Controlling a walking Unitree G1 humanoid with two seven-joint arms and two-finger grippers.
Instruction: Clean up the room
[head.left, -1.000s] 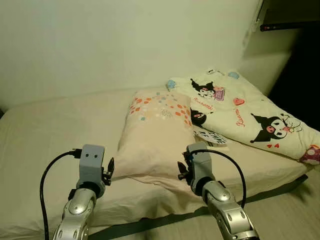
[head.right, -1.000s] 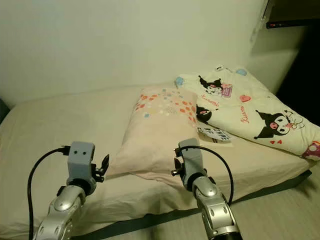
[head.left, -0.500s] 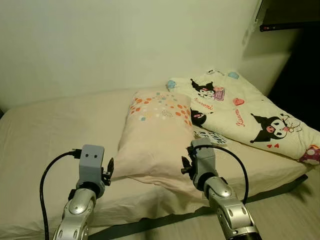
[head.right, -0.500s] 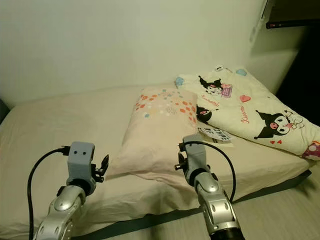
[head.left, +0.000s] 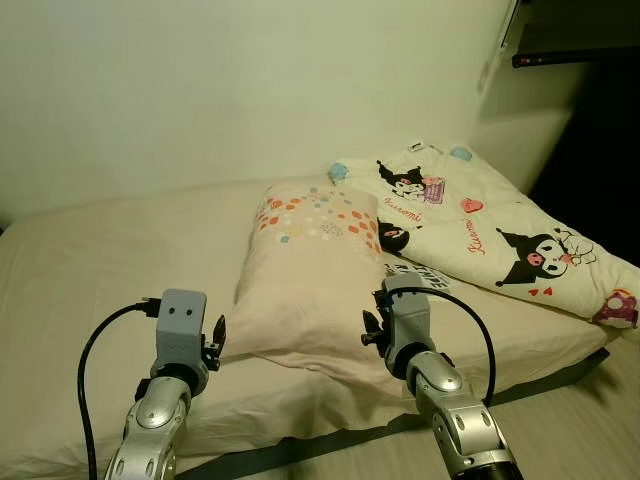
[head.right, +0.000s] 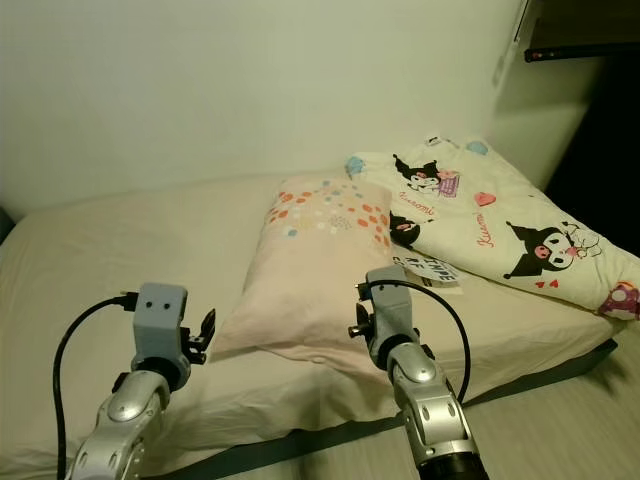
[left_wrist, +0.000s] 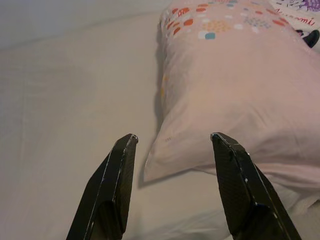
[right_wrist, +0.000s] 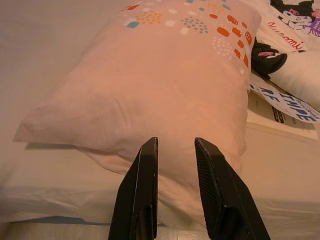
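A pink pillow (head.left: 310, 270) with coloured dots at its far end lies in the middle of the cream bed (head.left: 100, 260). My left gripper (left_wrist: 172, 140) is open and hovers just off the pillow's near left corner (left_wrist: 155, 165), touching nothing. My right gripper (right_wrist: 176, 142) hangs above the pillow's near right edge (right_wrist: 165, 110), its fingers a narrow gap apart and empty. In the left eye view both wrists stand at the bed's front edge, left (head.left: 183, 320) and right (head.left: 405, 310).
A folded white quilt (head.left: 480, 230) with black cartoon figures lies on the bed's right side. A printed booklet (right_wrist: 285, 107) sits between it and the pillow. A wall runs behind the bed. Wooden floor (head.left: 590, 420) shows at the lower right, with a dark opening beyond.
My right arm has shifted slightly right and forward along the pillow's near edge. The left arm has held still. The camera has drifted a little.
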